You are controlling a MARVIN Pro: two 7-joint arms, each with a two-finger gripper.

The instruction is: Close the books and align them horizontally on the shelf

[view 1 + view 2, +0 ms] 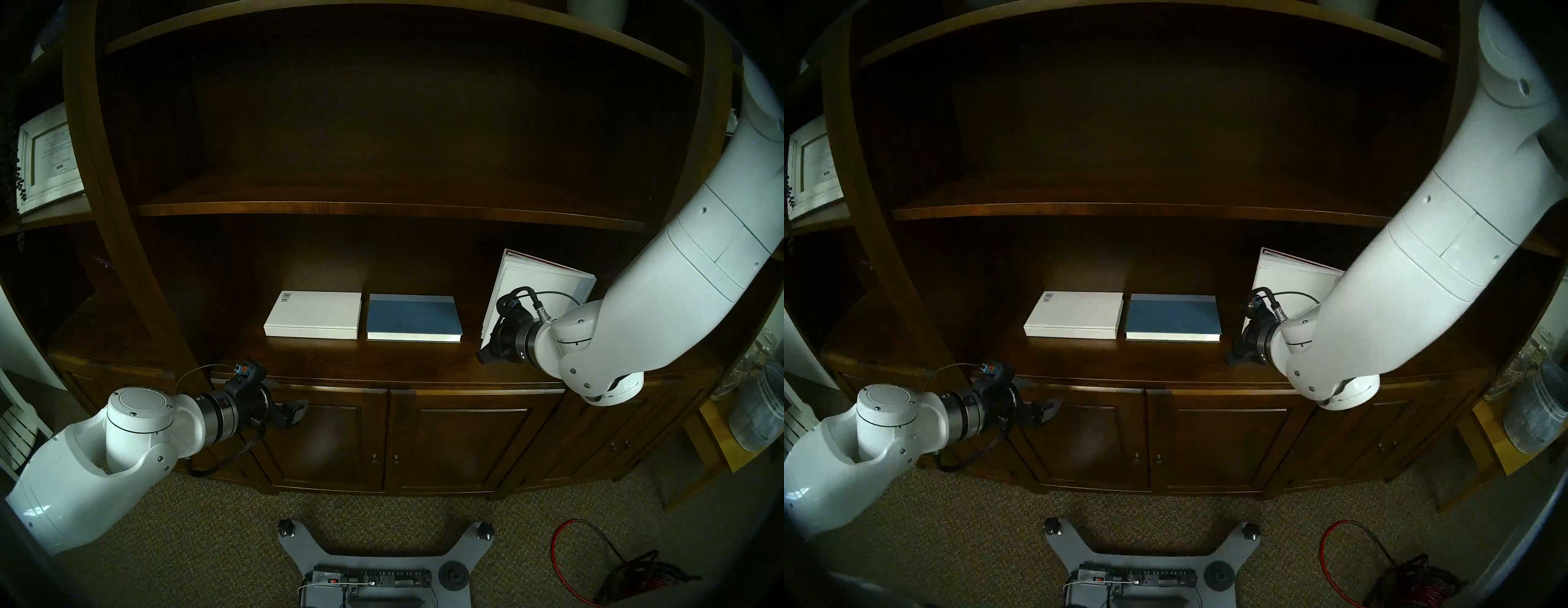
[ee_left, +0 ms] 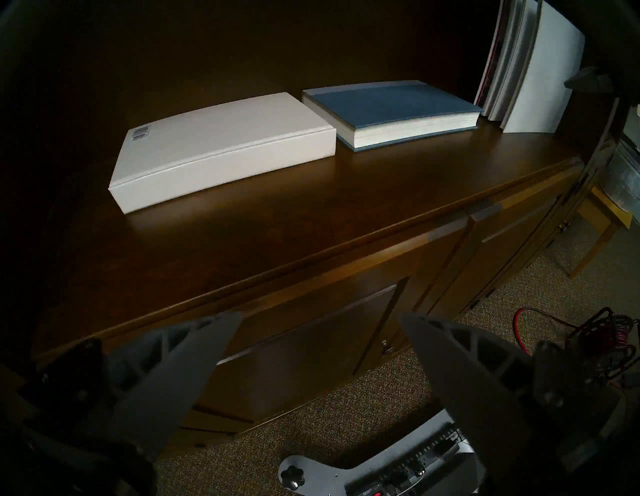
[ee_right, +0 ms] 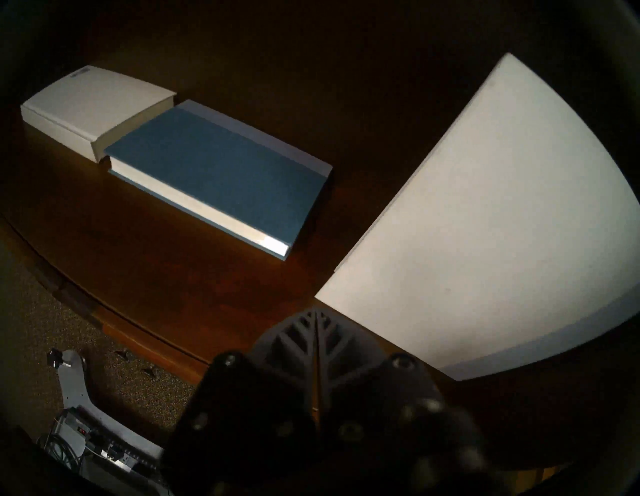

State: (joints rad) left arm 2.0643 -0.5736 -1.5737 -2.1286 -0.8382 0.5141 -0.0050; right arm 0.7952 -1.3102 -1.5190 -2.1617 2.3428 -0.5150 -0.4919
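On shelf (image 1: 382, 361) two closed books (image 1: 313, 314), third (image 1: 547, 282) propped, left tool (image 2: 320, 332) released, right tool (image 3: 316, 322) clenched empty.

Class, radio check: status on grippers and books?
Left gripper open, idle. Right gripper shut, empty. Large white book standing open; white book, blue book closed, flat. Nothing blocking.

All four views are dim, ringed by a dark fisheye vignette that bows straight lines near the edges; the dark brown polished wooden shelf (image 1: 382, 361) carries a soft pale sheen just in front of the flat white book with a barcode (image 1: 313, 314) and the flat blue book with a pale band (image 1: 413, 316); the recesses behind sink to near black; the large white upright book (image 3: 485, 225) glows brightest in the right wrist view; the closed dark right gripper (image 3: 316, 313) there looks soft and blurred lower down.
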